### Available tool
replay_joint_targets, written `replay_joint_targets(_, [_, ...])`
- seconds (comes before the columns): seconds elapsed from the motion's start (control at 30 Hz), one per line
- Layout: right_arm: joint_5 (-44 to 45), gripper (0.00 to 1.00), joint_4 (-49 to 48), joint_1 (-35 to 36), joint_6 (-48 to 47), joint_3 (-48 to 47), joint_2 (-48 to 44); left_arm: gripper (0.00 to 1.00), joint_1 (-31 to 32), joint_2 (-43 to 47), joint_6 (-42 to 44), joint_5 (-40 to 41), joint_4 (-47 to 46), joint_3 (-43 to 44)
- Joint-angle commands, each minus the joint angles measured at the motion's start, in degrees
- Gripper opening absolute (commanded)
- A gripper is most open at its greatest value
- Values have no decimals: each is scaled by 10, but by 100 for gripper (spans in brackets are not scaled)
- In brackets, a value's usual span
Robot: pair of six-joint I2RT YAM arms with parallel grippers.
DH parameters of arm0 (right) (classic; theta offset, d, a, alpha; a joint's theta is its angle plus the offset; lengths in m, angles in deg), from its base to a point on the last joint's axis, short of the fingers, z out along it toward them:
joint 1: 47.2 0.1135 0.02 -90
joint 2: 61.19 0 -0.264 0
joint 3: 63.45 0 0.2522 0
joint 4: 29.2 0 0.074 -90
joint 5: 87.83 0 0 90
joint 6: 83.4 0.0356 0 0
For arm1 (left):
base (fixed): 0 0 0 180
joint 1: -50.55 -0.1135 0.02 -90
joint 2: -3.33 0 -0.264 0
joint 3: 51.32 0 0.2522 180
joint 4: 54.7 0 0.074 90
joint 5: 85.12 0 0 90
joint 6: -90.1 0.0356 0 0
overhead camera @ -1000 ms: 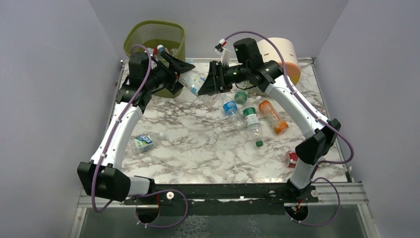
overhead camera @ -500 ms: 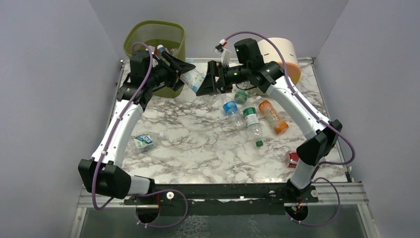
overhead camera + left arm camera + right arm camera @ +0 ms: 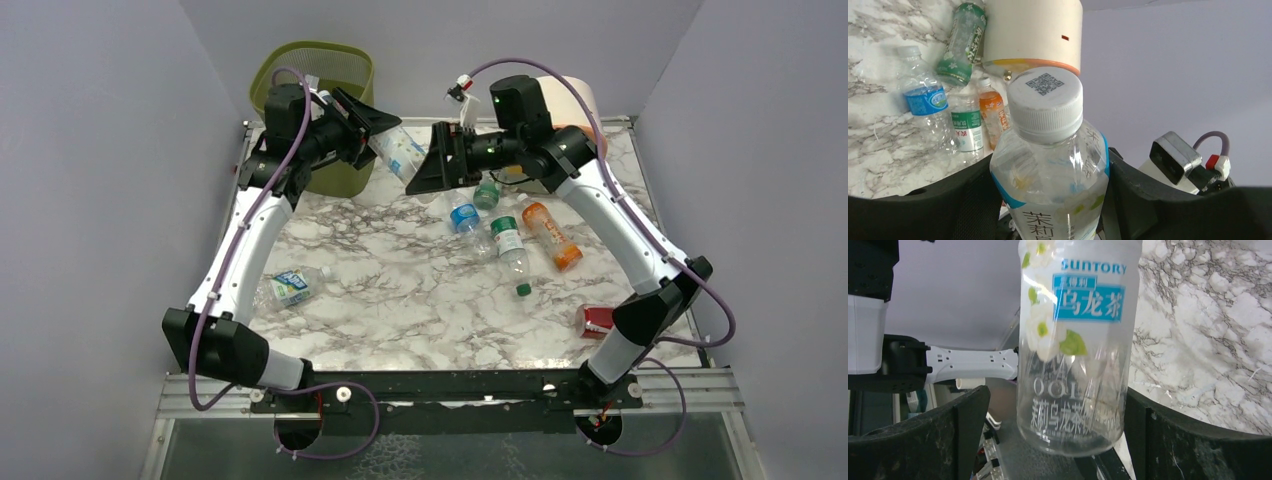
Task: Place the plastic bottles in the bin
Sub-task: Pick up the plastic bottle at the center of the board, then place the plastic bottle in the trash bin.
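My left gripper (image 3: 382, 130) is squeezed tight around a small clear plastic bottle with a white cap and a blue-and-white label (image 3: 405, 158). It holds the bottle up in the air, just beside the olive-green mesh bin (image 3: 310, 68). I think it is held high so it can go over the bin's tall rim.

My right gripper (image 3: 420, 160) is spread wide. The bottle's bottom end sits between its fingers (image 3: 963, 435), but there is a gap on each side, so it holds nothing. That lets the left arm carry the bottle alone.

The bin stands at the far left corner of the white marble table (image 3: 400, 300), close to the grey walls (image 3: 120, 200), so there is little room behind it. Most of the plastic bottles (image 3: 500, 220) on the table lie near the big cream cylinder (image 3: 575, 100), well away from the bin.
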Motion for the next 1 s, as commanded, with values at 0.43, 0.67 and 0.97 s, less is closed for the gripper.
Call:
replay_joint_targets(0.43, [-12,99,14,2,34,102,-147,59,-77,-188,52,6,2,245])
replay_joint_targets(0.67, [-10,99,18,3,30,97,-145,59,-104,-290,49,13,3,407])
replay_joint_targets(0.97, [-20,99,19,3,25,104,-138,60,-150,-362,17,32,-108,490])
